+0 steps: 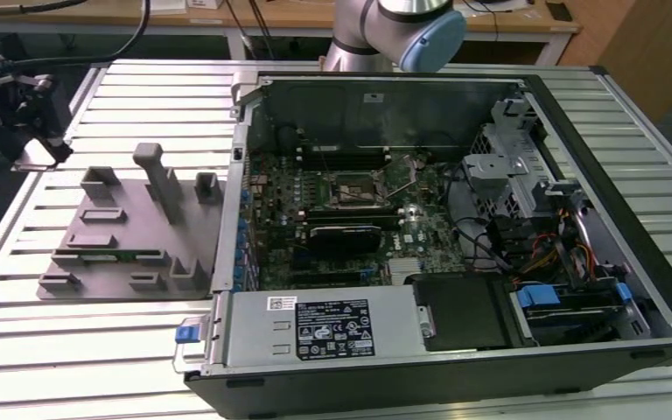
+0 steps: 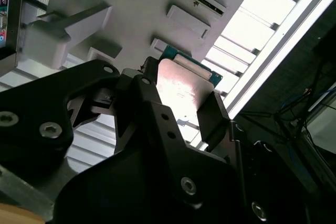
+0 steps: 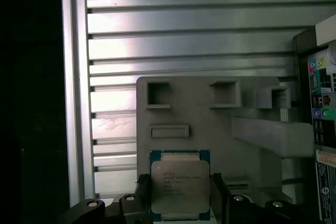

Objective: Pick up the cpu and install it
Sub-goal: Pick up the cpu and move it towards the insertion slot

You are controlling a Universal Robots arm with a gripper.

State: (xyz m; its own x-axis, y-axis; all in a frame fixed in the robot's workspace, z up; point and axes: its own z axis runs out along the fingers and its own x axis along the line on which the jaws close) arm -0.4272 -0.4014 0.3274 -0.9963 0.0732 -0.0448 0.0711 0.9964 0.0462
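Note:
The cpu (image 3: 180,182) is a flat square chip with a silvery top and a thin blue-green edge. It is clamped between the two black fingers of my gripper (image 3: 180,195) and held up off the grey holder tray (image 3: 210,114). In the second wrist view the cpu (image 2: 185,85) is seen edge-on in the gripper (image 2: 182,98), above the tray (image 2: 131,9). In the exterior view the gripper (image 1: 35,149) hangs at the far left, beyond the tray (image 1: 126,262). The motherboard's cpu socket (image 1: 353,186) lies inside the open computer case (image 1: 430,367).
The tray has upright posts (image 1: 158,175) and several pockets. The case wall with rear ports (image 3: 321,108) stands close beside the tray. The slatted metal table (image 1: 616,105) ends in an edge (image 3: 73,103) on the tray's other side. Cables and drive bays (image 1: 558,262) crowd the case's right part.

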